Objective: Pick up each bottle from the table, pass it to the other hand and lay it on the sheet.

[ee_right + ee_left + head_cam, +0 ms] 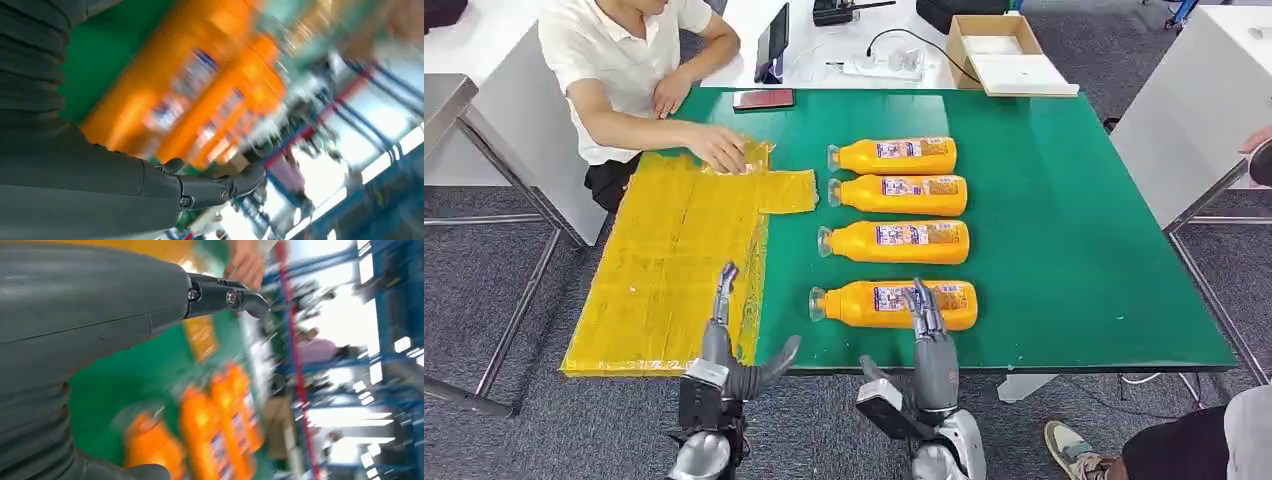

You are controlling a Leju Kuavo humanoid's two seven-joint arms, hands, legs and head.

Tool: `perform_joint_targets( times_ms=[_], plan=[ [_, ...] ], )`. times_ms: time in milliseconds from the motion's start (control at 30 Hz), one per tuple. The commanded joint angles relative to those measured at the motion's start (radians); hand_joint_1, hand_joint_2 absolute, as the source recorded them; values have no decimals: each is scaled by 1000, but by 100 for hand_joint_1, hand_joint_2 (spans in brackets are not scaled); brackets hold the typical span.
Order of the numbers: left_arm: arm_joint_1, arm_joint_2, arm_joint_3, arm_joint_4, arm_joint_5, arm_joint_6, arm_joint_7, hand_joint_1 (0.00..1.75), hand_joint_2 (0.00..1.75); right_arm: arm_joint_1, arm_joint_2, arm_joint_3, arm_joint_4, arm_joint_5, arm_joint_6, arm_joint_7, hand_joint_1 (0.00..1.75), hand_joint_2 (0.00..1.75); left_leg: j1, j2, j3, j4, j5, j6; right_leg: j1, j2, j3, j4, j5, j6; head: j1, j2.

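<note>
The bench (1064, 250) is green, the sheet (674, 270) is yellow, and the four bottles (894, 304) are orange with blue-white labels.

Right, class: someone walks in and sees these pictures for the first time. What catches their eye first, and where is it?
Four orange bottles lie side by side in a column on the green table, caps towards the yellow sheet at its left. The right hand hovers over the nearest bottle, the left hand at the sheet's near edge. A person's hand rests on the sheet's far corner.

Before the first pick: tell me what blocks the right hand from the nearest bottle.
Nothing visible does. The right hand, fingers apart, is right at the nearest orange bottle, with no other object between them.
</note>
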Motion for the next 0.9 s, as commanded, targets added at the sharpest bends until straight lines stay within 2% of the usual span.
perform_joint_targets(
  times_ms=[33, 267, 300, 367, 567, 633, 700, 733, 833, 900],
  plan=[
    [55, 86, -241, -41, -1, -58, 95, 0, 175, -79, -44, -138, 268, 214, -65, 38, 0, 175, 0, 1, 4, -1, -1, -1, 0, -1, 4, -1, -1, -1, 0, 0],
    [23, 104, -195, -74, -34, -34, 134, 0, 175, -136, -25, -179, 291, 312, -65, 116, 0, 175, 1, 2, 2, -1, 0, -2, 1, 1, 2, -1, 0, -2, 0, 0],
    [26, 104, -183, -92, -49, -37, 138, 0, 175, -135, -18, -206, 258, 365, -65, 132, 0, 175, 1, 3, 4, -1, -1, -3, 1, 1, 3, 0, 0, -3, 0, 0],
    [29, 99, -159, -114, -60, -39, 136, 0, 175, -138, 1, -248, 210, 458, -65, 134, 0, 175, 1, 3, 4, 0, -1, -3, 1, 1, 3, 0, -1, -3, 0, 0],
    [30, 99, -157, -117, -60, -39, 136, 0, 175, -137, 3, -251, 199, 465, -65, 132, 0, 175, 0, 2, 3, -1, 0, -1, 1, 1, 2, 0, 0, -1, 0, 0],
    [35, 93, -151, -124, -68, -32, 130, 0, 175, -124, 17, -254, 144, 489, -65, 105, 0, 175, 1, 5, 6, 0, -2, -3, 1, 2, 5, 1, -2, -3, 0, 0],
    [42, 89, -145, -143, -71, -30, 127, 0, 175, -124, 32, -213, 120, 443, -65, 66, 0, 175, 0, 3, 1, 0, 0, -1, 0, 2, 0, 1, 0, -1, 0, 0],
    [50, 92, -147, -158, -76, -29, 125, 0, 175, -120, 22, -140, 110, 380, -65, 69, 0, 175, 1, 4, 2, 0, -1, -2, 1, 2, 1, 1, 0, -2, 0, 0],
    [63, 99, -149, -176, -85, -23, 127, 0, 175, -83, -12, 23, 30, 305, -43, 124, 0, 175, 1, 4, 2, 0, -1, -2, 1, 3, 2, 1, 0, -2, 0, 0],
    [65, 100, -146, -177, -87, -21, 128, 0, 175, -72, -25, 87, 16, 291, -39, 138, 0, 175, 1, 4, 4, 0, -2, -3, 2, 2, 3, 1, -1, -3, 0, 0]
  ],
)
